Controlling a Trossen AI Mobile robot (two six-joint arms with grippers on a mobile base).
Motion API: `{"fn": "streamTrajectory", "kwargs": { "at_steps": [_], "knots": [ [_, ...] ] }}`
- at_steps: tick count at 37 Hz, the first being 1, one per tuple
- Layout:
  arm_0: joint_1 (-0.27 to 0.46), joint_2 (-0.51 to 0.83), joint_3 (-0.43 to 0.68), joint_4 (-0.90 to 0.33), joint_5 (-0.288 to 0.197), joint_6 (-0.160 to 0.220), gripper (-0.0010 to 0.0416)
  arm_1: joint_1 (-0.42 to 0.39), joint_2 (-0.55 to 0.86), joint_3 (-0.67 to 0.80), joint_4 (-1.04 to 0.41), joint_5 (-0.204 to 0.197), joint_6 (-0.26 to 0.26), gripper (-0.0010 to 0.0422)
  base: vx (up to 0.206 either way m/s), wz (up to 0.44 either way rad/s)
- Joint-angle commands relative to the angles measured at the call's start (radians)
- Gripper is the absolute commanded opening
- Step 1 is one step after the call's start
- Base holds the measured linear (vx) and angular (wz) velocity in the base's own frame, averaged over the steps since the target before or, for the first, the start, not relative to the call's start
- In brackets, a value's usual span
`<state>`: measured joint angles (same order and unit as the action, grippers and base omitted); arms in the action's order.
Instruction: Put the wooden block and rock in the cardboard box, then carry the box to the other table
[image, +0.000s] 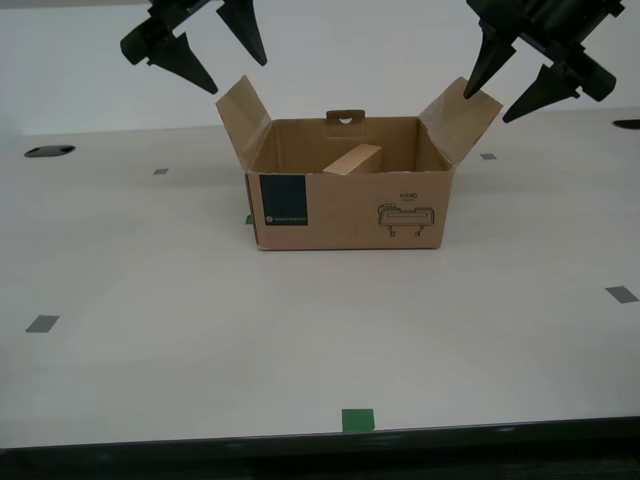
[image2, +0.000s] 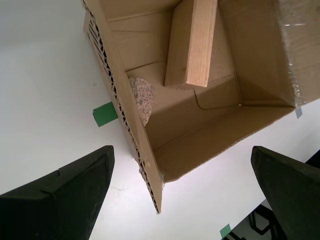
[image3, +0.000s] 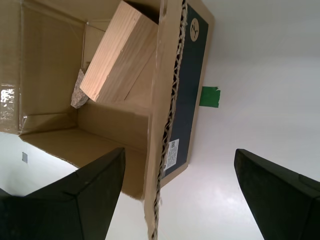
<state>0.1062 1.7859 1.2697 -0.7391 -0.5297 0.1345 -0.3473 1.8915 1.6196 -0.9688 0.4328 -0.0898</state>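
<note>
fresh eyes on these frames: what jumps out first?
The open cardboard box in the middle of the pale table, flaps up. Inside, the wooden block leans tilted, and the rock lies low beside a wall. Above the box, my first gripper and my second gripper both hang with jaws wide apart, holding nothing.

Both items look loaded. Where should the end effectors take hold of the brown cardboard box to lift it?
Grip the brown cardboard box by its two end walls just below the splayed flaps, coming down from above. Each open end effector, first and second, straddles a corrugated wall edge. The tan wooden block leans inside, so keep the box level.
</note>
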Motion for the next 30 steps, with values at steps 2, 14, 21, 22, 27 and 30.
{"fn": "streamTrajectory", "kwargs": {
  "at_steps": [2,14,21,22,27,30],
  "knots": [
    [0.0,0.03,0.001,0.031,-0.014,-0.001,0.0312,0.001,0.002,-0.021,0.032,-0.003,-0.01,0.0373,0.0,0.0],
    [0.006,0.041,0.015,0.1,-0.027,0.026,0.0286,0.002,0.002,-0.042,0.127,-0.043,-0.078,0.0373,0.0,0.0],
    [0.01,0.041,0.054,0.103,-0.027,0.034,0.0261,0.004,0.002,-0.05,0.137,-0.043,-0.081,0.0373,0.0,0.0],
    [0.011,0.041,0.06,0.103,-0.027,0.034,0.0258,0.005,0.003,-0.051,0.138,-0.043,-0.083,0.0373,0.0,0.0],
    [0.013,0.042,0.074,0.104,-0.026,0.044,0.025,0.006,0.053,-0.03,0.13,-0.042,-0.087,0.0373,0.0,0.0],
    [0.013,0.053,0.074,0.103,-0.026,0.045,0.0251,0.006,0.102,-0.008,0.126,-0.039,-0.086,0.0373,0.0,0.0]
  ]
}}
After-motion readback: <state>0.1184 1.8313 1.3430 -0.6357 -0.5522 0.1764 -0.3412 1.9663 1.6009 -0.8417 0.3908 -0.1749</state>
